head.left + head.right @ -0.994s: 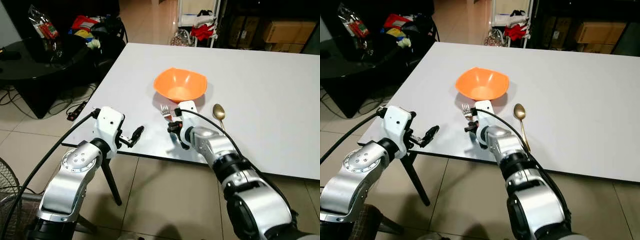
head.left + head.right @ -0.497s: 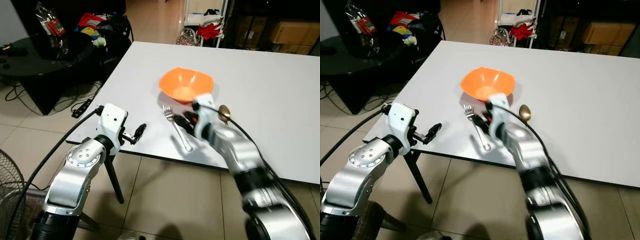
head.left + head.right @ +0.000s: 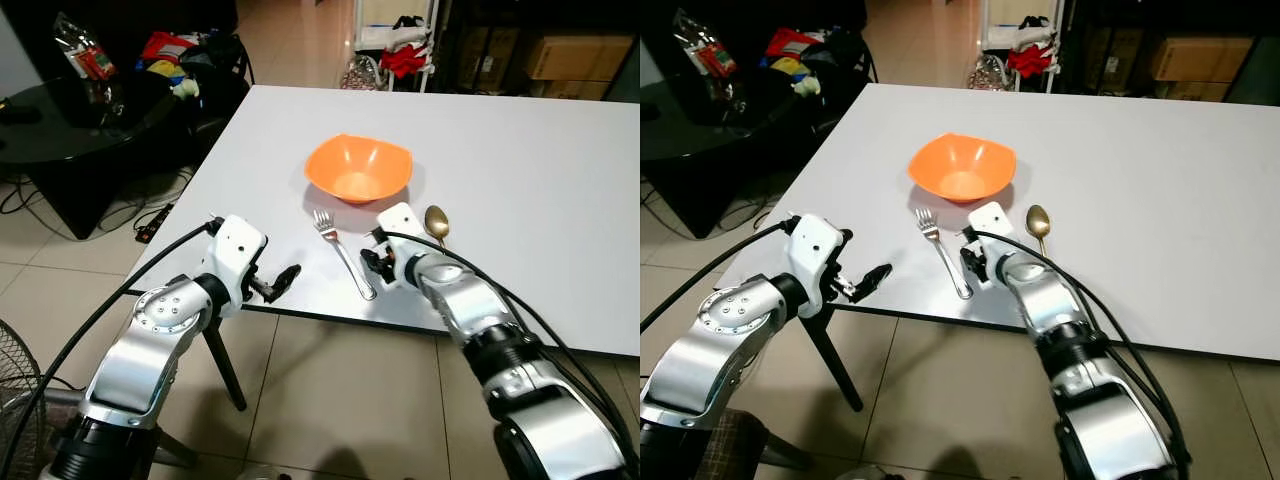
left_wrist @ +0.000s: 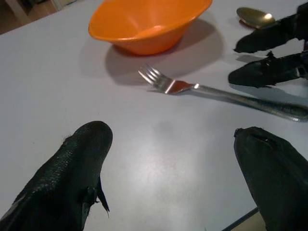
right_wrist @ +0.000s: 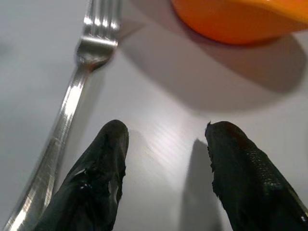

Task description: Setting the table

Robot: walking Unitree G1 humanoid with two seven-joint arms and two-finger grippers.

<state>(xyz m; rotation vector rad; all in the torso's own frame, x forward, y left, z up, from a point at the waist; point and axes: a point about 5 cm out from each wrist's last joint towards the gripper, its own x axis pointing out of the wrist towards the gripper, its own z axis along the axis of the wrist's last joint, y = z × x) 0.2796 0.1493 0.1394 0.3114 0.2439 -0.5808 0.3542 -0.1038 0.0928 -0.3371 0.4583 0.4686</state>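
Note:
An orange bowl (image 3: 358, 168) stands on the white table (image 3: 540, 170). In front of it a silver fork (image 3: 342, 255) lies with its tines toward the bowl. A gold spoon (image 3: 437, 222) lies to the right. My right gripper (image 3: 372, 262) is low over the table just right of the fork's handle, open and apart from the fork (image 5: 72, 96); the bowl (image 5: 240, 19) is just ahead of its fingertips. My left gripper (image 3: 285, 280) hovers open at the table's near edge, left of the fork (image 4: 216, 91), and holds nothing.
A black glass table (image 3: 60, 110) with clutter stands at the left. Cables and a power strip (image 3: 150, 220) lie on the tiled floor beside it. Shelves with boxes (image 3: 560, 60) are behind the white table. A fan (image 3: 10, 400) is at the bottom left.
My right gripper was on the fork's handle a second ago. It has come off and shifted right, so the fork lies free. The left gripper moved slightly right along the near edge.

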